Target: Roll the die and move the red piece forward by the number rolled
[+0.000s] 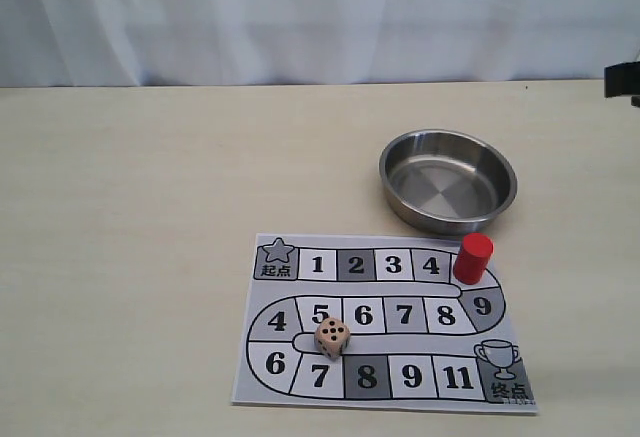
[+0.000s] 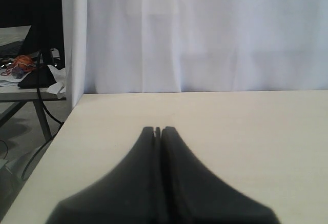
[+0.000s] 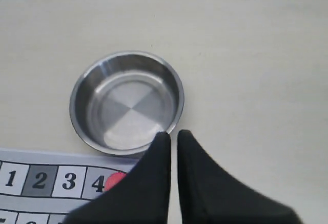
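A pale wooden table stands before a white curtain. In the exterior view, a printed game board with numbered squares lies on the near right part of the table. A steel bowl sits just beyond the board, at about 1 o'clock from its centre, with nothing in it. The die rests on the board at about 8 o'clock from the centre, between squares 5 and 7, showing black pips on top. The red piece stands upright at about 2 o'clock, just past square 4 and above square 9. The left gripper hangs over bare table, its fingers pressed together on nothing. The right gripper hangs high up, well to the right of the bowl, its fingers drawn nearly together with only a thin slit between them, holding nothing.
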Motion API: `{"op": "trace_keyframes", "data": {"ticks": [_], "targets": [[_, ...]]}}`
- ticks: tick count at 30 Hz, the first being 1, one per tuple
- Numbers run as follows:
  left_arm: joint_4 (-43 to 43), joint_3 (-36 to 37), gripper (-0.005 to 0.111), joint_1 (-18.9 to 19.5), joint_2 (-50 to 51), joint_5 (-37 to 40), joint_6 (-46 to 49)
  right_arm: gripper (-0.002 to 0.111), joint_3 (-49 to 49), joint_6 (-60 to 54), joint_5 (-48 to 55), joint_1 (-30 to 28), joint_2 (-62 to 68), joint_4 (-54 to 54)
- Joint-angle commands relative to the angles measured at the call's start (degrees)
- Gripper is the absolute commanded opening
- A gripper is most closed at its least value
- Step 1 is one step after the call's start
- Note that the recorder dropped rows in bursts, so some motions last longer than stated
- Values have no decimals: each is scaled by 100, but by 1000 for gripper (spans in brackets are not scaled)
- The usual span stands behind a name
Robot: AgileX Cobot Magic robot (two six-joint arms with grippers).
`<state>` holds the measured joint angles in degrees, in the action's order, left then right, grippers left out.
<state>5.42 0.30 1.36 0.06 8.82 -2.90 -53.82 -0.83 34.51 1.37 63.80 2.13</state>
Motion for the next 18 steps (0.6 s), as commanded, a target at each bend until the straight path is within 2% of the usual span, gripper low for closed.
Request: {"op": "trace_keyframes", "data": {"ticks": [1,18], "targets": [[-5,-30,0,-1,-6,-58,-12,4,-9,-49,214,8,-792,-42],[-5,-30,0,-1,-6,-71,-12,4,-9,-49,1007,8,-3998,-42]]}}
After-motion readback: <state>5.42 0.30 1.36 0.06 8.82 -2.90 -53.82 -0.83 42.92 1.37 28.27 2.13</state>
